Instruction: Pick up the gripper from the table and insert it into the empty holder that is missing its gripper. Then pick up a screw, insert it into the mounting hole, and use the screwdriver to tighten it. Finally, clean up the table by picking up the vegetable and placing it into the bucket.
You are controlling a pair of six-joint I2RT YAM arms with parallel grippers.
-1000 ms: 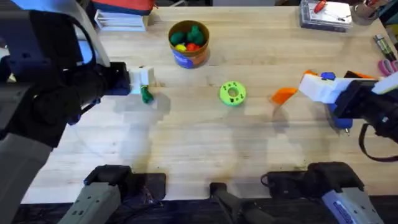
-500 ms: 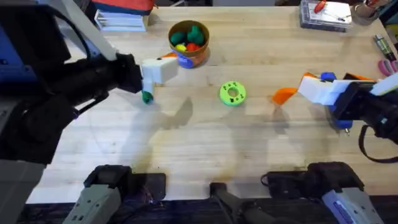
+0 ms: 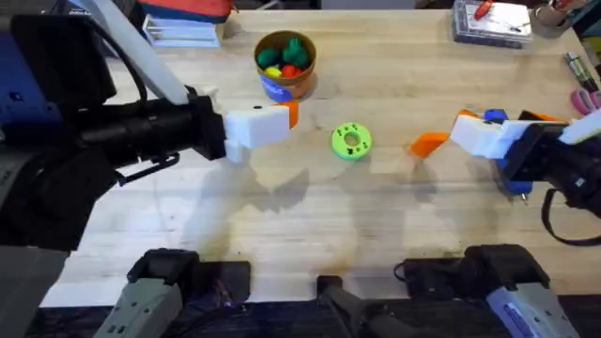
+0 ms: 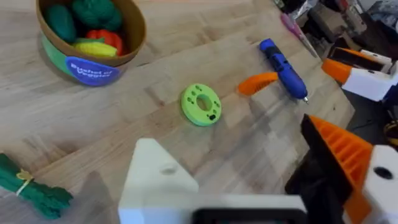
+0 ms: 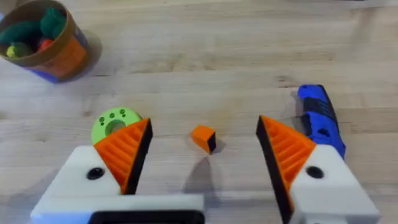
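Your left gripper (image 3: 282, 120) hangs just below the bucket (image 3: 285, 64), jaws apart and holding nothing. The green vegetable (image 4: 31, 186) lies on the table (image 3: 376, 235) beside it. Your right gripper (image 5: 202, 155) is also spread wide, with the blue screwdriver (image 5: 320, 118) lying beside one finger.

Pale wooden table (image 3: 394, 216), bucket (image 3: 285, 64) of toy produce, green holed disc (image 3: 352, 141), blue screwdriver (image 4: 283, 61), green vegetable (image 4: 28, 185), possibly a small orange block (image 5: 203, 137)
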